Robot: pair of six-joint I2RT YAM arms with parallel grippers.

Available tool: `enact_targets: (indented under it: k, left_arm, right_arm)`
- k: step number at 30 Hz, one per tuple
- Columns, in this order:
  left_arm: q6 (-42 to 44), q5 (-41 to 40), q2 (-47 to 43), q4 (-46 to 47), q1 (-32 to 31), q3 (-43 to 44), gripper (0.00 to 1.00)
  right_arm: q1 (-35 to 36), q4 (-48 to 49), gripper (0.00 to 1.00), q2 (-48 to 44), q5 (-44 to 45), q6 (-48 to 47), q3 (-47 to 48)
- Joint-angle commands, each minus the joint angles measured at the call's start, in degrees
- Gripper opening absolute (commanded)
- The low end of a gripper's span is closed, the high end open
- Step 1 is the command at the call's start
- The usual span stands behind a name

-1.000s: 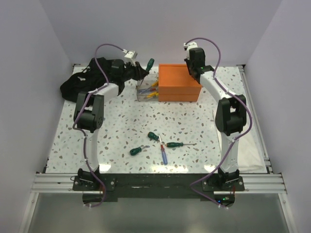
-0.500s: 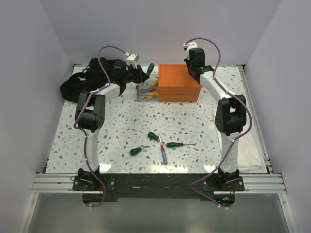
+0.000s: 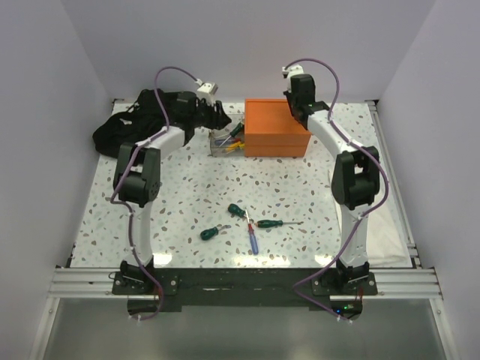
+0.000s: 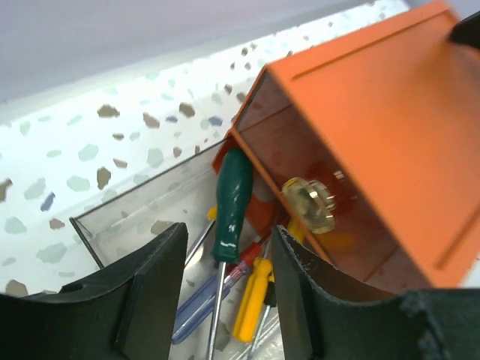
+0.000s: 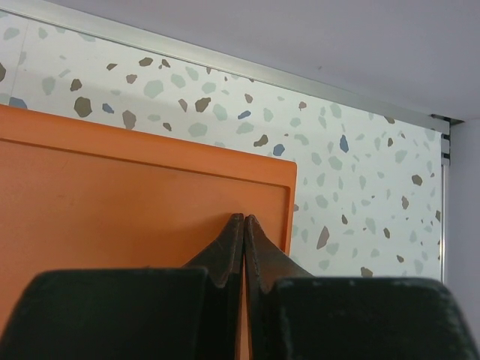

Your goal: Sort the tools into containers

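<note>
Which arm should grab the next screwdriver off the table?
Probably the left. The left gripper is open over the clear bin, holding nothing, and a loose green screwdriver lies nearer its side. The right gripper is shut above the orange box.

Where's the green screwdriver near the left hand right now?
In the left wrist view the green screwdriver stands in the clear bin, handle up beside the orange box, between the fingers of the open left hand.

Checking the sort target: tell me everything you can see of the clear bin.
The clear bin is a small, open-topped rectangular tub of see-through plastic, upright on the speckled table, against the orange box. Inside lie screwdrivers with green, yellow, blue and red handles.
</note>
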Motion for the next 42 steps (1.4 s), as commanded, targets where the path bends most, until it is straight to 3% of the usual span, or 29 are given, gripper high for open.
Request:
enact_targets:
  k: [1,2,3,5,6,8,9,11,13,17,20,28,37,40,41,42]
  left_arm:
    - [-0.73,2.54,-11.66,10.11,-0.11,-1.56,0.54]
    - [-1.61,2.9,-13.15,10.74,-0.11,-1.65,0.54]
    - [-1.96,3.16,-13.69,11.01,-0.11,-1.39,0.54]
    - [-2.58,3.16,-14.83,10.49,0.07,-0.78,0.54]
    - [-2.67,3.34,-15.1,10.22,0.16,-0.68,0.54]
    - [-2.49,3.08,-15.71,8.82,0.51,-0.68,0.54]
    - [-2.32,2.73,-15.8,8.55,0.77,-0.86,0.53]
    - [-1.53,2.46,-16.15,7.5,1.12,-1.03,0.53]
    - [-0.91,1.23,-16.33,6.27,1.3,-1.21,0.53]
    - [0.58,-0.09,-17.3,4.69,1.47,-2.17,0.53]
    - [1.54,-2.1,-18.52,3.19,1.56,-3.93,0.53]
    - [6.64,-8.96,-22.04,-1.29,1.83,-8.24,0.53]
    - [9.28,-13.1,-25.73,-3.75,1.91,-13.07,0.53]
    - [9.02,-13.53,-26.96,-3.93,1.91,-14.65,0.53]
    - [9.02,-13.88,-27.4,-4.02,2.0,-15.18,0.53]
    - [9.11,-13.97,-27.84,-4.02,2.0,-15.71,0.53]
  right_arm:
    - [0.82,-11.07,0.03,-1.01,0.14,1.34,-2.27]
    - [0.91,-10.19,0.07,-2.51,0.31,1.16,-2.27]
    - [0.82,-9.92,0.19,-3.83,0.4,0.99,-2.1]
    - [0.91,-9.75,0.32,-8.31,-0.64,-0.33,-2.44]
    - [0.82,-9.48,0.47,-9.8,-3.61,-1.2,-4.01]
    - [0.82,-7.65,0.56,-16.36,-8.54,-4.63,-7.61]
    - [0.82,-6.33,0.61,-19.54,-14.65,-6.21,-13.9]
    - [1.08,-2.12,0.66,-28.74,-20.49,-11.82,-21.83]
    - [1.96,-2.44,0.69,-33.35,-32.48,-20.66,-31.51]
    - [6.17,-19.27,0.68,-38.64,-42.91,-38.36,-39.26]
    - [10.48,-22.83,0.67,-39.0,-43.02,-45.5,-44.89]
    - [17.69,-31.36,0.65,-29.6,-46.44,-47.62,-42.88]
    - [24.64,-31.01,0.64,-29.95,-43.2,-42.45,-49.82]
    - [26.22,-28.47,0.51,-27.31,-40.48,-38.4,-50.26]
    - [26.57,-28.47,0.33,-26.18,-39.94,-37.78,-49.48]
    - [26.83,-28.38,0.25,-25.99,-39.07,-36.3,-48.86]
